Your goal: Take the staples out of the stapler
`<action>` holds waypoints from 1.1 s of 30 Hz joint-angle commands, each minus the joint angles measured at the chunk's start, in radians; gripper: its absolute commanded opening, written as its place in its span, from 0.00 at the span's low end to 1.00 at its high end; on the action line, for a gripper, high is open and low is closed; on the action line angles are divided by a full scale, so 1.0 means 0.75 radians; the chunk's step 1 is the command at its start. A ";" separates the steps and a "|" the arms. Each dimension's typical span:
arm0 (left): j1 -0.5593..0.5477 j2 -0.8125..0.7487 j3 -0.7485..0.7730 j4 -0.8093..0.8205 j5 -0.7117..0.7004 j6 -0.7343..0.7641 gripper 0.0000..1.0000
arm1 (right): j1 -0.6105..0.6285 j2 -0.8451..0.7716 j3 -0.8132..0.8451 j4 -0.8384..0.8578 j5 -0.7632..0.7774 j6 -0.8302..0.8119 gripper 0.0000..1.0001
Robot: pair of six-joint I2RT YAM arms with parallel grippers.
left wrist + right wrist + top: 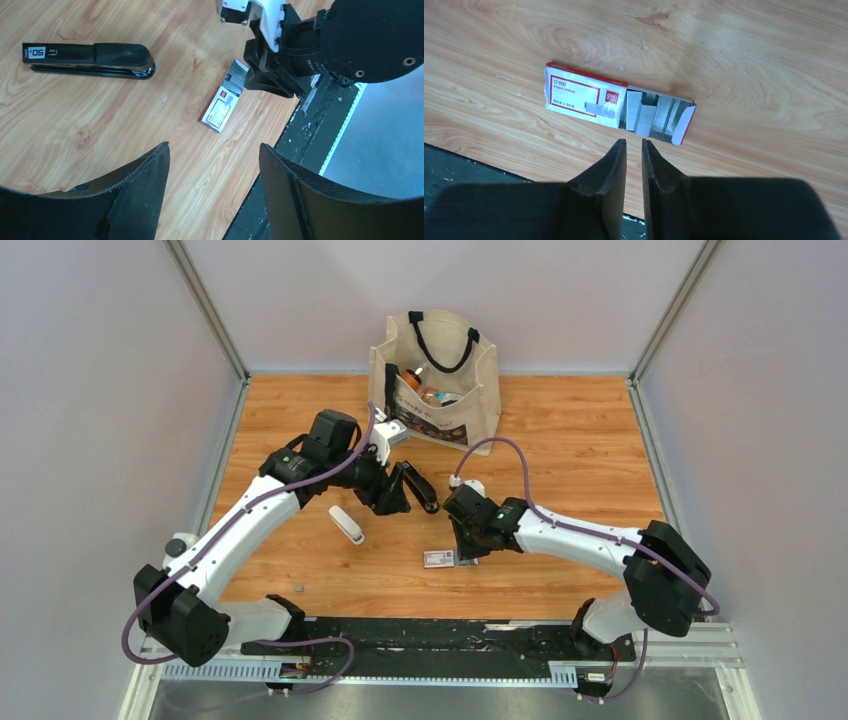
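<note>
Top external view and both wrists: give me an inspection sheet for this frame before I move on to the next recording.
Surface: wooden tabletop, a few pale specks.
Job's things: stapler lies closed on the wood, apart from both grippers; grey bit near the left arm, too small to identify.
Clutter: red-and-white box open, staple strips inside; white bar; tote bag at the back, holding items.
Grippers: left gripper wide open, empty; right gripper by the box, narrow gap, empty.
Cables: purple cable on each arm, touching no item.
Surroundings: plain walls on three sides.
</note>
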 commanded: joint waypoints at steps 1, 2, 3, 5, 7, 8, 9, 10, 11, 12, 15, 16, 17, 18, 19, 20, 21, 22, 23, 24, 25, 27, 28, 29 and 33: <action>0.002 -0.008 0.005 0.013 0.029 0.005 0.74 | -0.004 0.035 -0.014 0.115 -0.017 0.027 0.19; 0.002 -0.008 0.003 0.013 0.027 0.002 0.74 | -0.004 0.038 -0.016 0.126 -0.023 0.029 0.17; 0.002 -0.006 0.003 0.013 0.027 0.004 0.74 | -0.004 0.038 -0.022 0.138 -0.031 0.029 0.16; 0.002 -0.004 0.003 0.011 0.029 0.007 0.73 | -0.004 0.031 -0.027 0.166 -0.047 0.037 0.14; 0.002 0.000 0.003 0.011 0.029 0.007 0.73 | -0.004 0.038 -0.029 0.177 -0.058 0.044 0.13; 0.002 0.000 0.003 0.013 0.029 0.007 0.73 | -0.002 0.040 -0.029 0.183 -0.062 0.046 0.13; 0.002 0.002 0.005 0.013 0.029 0.007 0.73 | -0.004 0.048 -0.031 0.185 -0.066 0.048 0.13; 0.002 0.002 0.005 0.013 0.029 0.007 0.73 | -0.004 0.052 -0.033 0.187 -0.072 0.048 0.13; 0.002 0.002 0.005 0.013 0.029 0.007 0.73 | -0.004 0.054 -0.035 0.193 -0.078 0.050 0.12; 0.002 0.002 0.007 0.013 0.029 0.007 0.73 | -0.006 0.060 -0.037 0.201 -0.080 0.052 0.12; 0.002 0.000 0.003 0.013 0.029 0.007 0.73 | -0.004 0.074 -0.035 0.199 -0.092 0.052 0.12; 0.002 0.000 0.003 0.013 0.029 0.007 0.73 | -0.004 0.084 -0.033 0.197 -0.093 0.052 0.12; 0.002 0.000 0.003 0.015 0.029 0.007 0.73 | -0.004 0.089 -0.033 0.197 -0.093 0.050 0.11; 0.002 0.000 0.003 0.015 0.027 0.005 0.73 | -0.004 0.093 -0.033 0.195 -0.093 0.052 0.11; 0.002 0.002 0.003 0.013 0.029 0.007 0.73 | -0.004 0.101 -0.033 0.193 -0.093 0.054 0.11; 0.002 0.004 0.003 0.013 0.031 0.007 0.73 | -0.004 0.103 -0.035 0.193 -0.093 0.052 0.11; 0.000 0.002 0.003 0.015 0.031 0.005 0.73 | -0.004 0.107 -0.037 0.189 -0.093 0.052 0.11; 0.002 0.004 0.003 0.015 0.033 0.005 0.73 | -0.004 0.109 -0.037 0.187 -0.088 0.052 0.11; 0.002 0.006 0.003 0.015 0.033 0.005 0.73 | -0.004 0.109 -0.041 0.187 -0.086 0.050 0.11; 0.002 0.006 0.003 0.015 0.033 0.005 0.73 | -0.004 0.109 -0.043 0.185 -0.088 0.048 0.11; 0.002 0.006 0.005 0.015 0.035 0.005 0.73 | -0.004 0.109 -0.045 0.185 -0.082 0.048 0.11; 0.002 0.006 0.005 0.013 0.035 0.005 0.73 | -0.004 0.109 -0.051 0.185 -0.080 0.046 0.11; 0.002 0.006 0.005 0.015 0.035 0.005 0.73 | -0.004 0.109 -0.053 0.183 -0.080 0.044 0.11; 0.002 0.008 0.005 0.013 0.035 0.005 0.73 | -0.006 0.109 -0.055 0.181 -0.080 0.044 0.11; 0.002 0.008 0.005 0.011 0.033 0.004 0.73 | -0.010 0.121 -0.063 0.187 -0.080 0.035 0.11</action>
